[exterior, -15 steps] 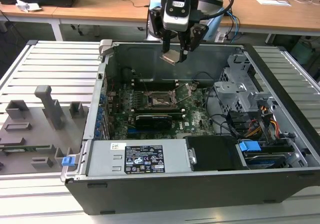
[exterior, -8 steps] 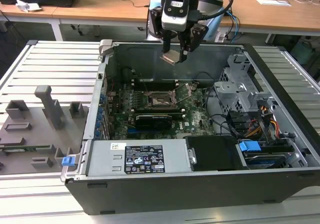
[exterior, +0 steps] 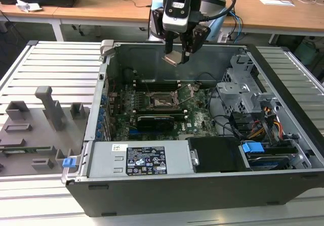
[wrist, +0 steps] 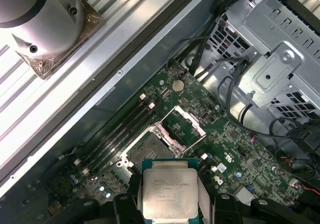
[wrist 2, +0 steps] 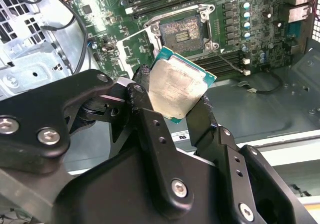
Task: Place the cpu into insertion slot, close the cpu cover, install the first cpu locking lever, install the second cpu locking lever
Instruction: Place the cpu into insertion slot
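The gripper (exterior: pixel 177 54), clamped on two opposite edges of the tilted cpu (wrist 2: pixel 179 89), hangs above the uncovered insertion slot (exterior: pixel 163 101), which lies well below, slightly toward the exterior view's left.

I see a grey slatted metal table (exterior: pixel 55 59) carrying everything. An open computer case (exterior: pixel 202 195) lies on its side across the middle of it. On the exterior view's left, just beside the case, a flat grey plate (exterior: pixel 20 150) with upright grey blocks (exterior: pixel 48 104) rests on the slats, with a small blue clip (exterior: pixel 69 161) at its near corner
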Tool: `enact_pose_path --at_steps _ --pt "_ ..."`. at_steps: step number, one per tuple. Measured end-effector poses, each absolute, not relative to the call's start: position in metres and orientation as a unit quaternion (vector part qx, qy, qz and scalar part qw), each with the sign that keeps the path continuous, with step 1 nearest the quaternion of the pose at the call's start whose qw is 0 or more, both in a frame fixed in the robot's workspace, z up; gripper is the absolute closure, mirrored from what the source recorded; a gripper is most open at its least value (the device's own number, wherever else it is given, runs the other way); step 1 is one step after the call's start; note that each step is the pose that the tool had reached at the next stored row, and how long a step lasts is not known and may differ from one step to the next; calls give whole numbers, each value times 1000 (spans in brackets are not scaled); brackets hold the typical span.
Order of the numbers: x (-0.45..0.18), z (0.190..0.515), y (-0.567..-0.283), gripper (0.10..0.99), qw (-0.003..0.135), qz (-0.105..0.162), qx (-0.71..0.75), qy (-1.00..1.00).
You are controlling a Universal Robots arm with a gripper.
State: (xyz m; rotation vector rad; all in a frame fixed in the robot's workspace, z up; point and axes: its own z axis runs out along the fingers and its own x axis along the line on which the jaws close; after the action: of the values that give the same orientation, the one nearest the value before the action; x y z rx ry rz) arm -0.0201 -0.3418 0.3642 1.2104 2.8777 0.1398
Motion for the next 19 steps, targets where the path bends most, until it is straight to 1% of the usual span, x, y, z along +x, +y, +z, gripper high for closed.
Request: enact_pose_path --at_steps 19 --pt "-20 362 -342 553 9 45 394 918"
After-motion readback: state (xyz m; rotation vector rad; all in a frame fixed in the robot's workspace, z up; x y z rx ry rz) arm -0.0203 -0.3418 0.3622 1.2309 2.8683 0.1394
